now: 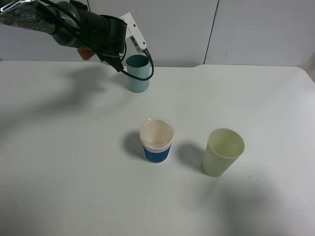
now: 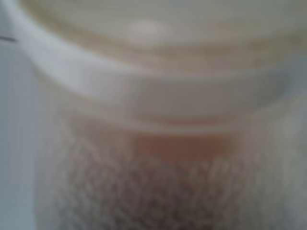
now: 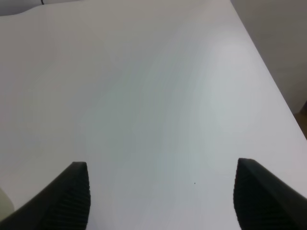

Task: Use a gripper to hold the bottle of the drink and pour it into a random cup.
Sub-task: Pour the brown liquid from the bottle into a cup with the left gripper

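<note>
At far left, the left end effector (image 1: 96, 46), clenched on the bottle (image 2: 153, 96), hangs above the far edge of the desk (image 1: 59, 172), just left of the cup (image 1: 138, 73); its arm (image 1: 29, 17) shows letters ending "PER". Mid-desk the blue cup (image 1: 157, 141) and pale cup (image 1: 223, 151) stand apart, bare desk around them. The right end effector (image 3: 163, 191) gapes over bare desk near an edge.

We see a thick black left arm (image 1: 83, 27) with pale lettering near its upper end. It carries a white bracket (image 1: 134, 30) with small dark marks and a thin black cable (image 1: 151, 69) curving in a loop. The right gripper (image 3: 160, 196) has two black fingers (image 3: 72, 196) with finely ribbed inner faces.
</note>
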Robot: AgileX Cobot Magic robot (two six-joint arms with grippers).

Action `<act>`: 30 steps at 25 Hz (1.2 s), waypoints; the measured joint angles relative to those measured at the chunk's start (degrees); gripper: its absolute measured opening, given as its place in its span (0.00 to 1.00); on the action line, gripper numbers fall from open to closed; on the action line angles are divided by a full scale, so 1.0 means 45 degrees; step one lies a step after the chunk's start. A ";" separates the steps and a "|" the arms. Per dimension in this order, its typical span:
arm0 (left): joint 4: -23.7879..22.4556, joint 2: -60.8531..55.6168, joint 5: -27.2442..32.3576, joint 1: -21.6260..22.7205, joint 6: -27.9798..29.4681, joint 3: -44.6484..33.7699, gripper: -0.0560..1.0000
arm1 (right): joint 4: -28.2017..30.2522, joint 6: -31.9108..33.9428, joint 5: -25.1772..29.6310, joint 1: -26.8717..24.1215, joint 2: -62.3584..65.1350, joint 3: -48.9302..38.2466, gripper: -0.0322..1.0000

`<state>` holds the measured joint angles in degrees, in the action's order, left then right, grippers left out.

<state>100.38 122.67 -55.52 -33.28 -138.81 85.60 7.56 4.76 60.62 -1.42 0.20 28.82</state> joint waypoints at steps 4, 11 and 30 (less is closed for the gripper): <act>0.0000 0.0217 -0.0014 -0.0096 -0.0568 0.0014 0.39 | 0.0000 0.0000 0.0000 0.0000 0.0000 0.0000 0.65; 0.0000 0.0342 -0.0127 -0.0096 -0.1003 0.0014 0.39 | 0.0000 0.0000 0.0000 0.0000 0.0000 0.0000 0.65; -0.1573 0.0342 -0.0638 -0.0134 -0.1058 0.0102 0.39 | 0.0000 0.0000 0.0000 0.0000 0.0000 0.0000 0.65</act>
<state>93.30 124.21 -58.39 -33.88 -143.57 86.06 7.56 4.76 60.62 -1.42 0.20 28.82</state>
